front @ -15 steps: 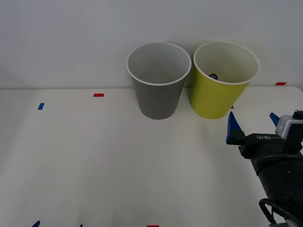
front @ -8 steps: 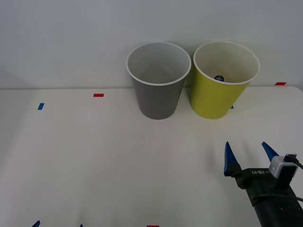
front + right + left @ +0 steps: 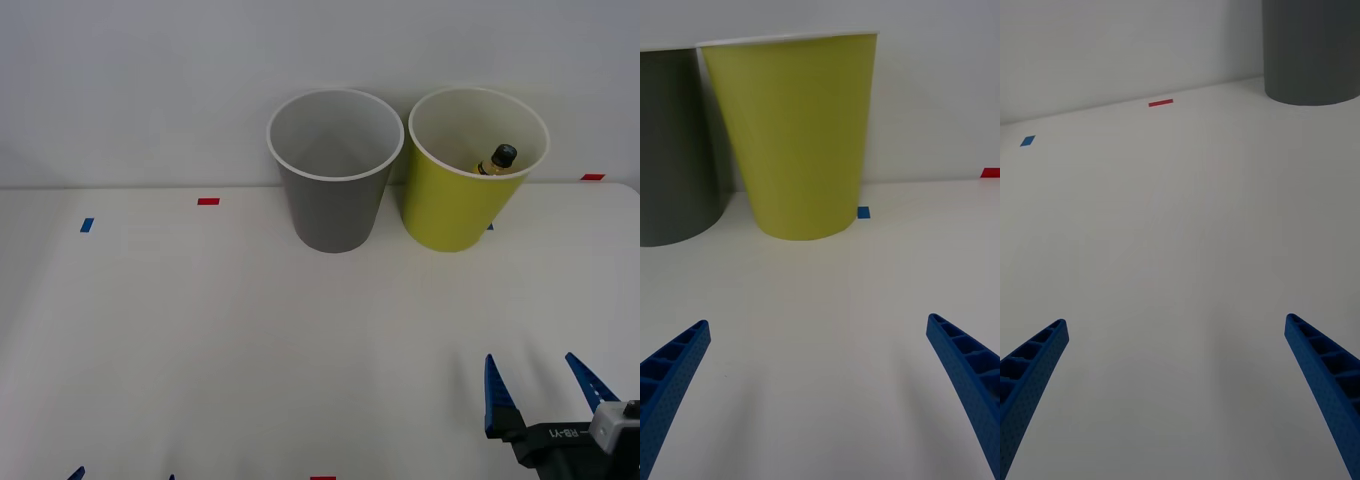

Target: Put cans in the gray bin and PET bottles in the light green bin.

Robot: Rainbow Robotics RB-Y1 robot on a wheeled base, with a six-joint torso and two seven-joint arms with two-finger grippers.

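bottle: was seen dropped in light green bin, sorted as PET, ahead of right gripper
right gripper: was spread wide, empty
left gripper: was spread wide, idle

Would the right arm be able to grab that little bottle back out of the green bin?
Probably not easily: the bottle sits deep inside the light green bin, walled in, so the open right gripper must come from above.

a plain pale grey wall rises straight behind a white table. small tape marks sit on the tabletop: a red one and a blue one at the left, another red one at the far right. the light is soft and even.
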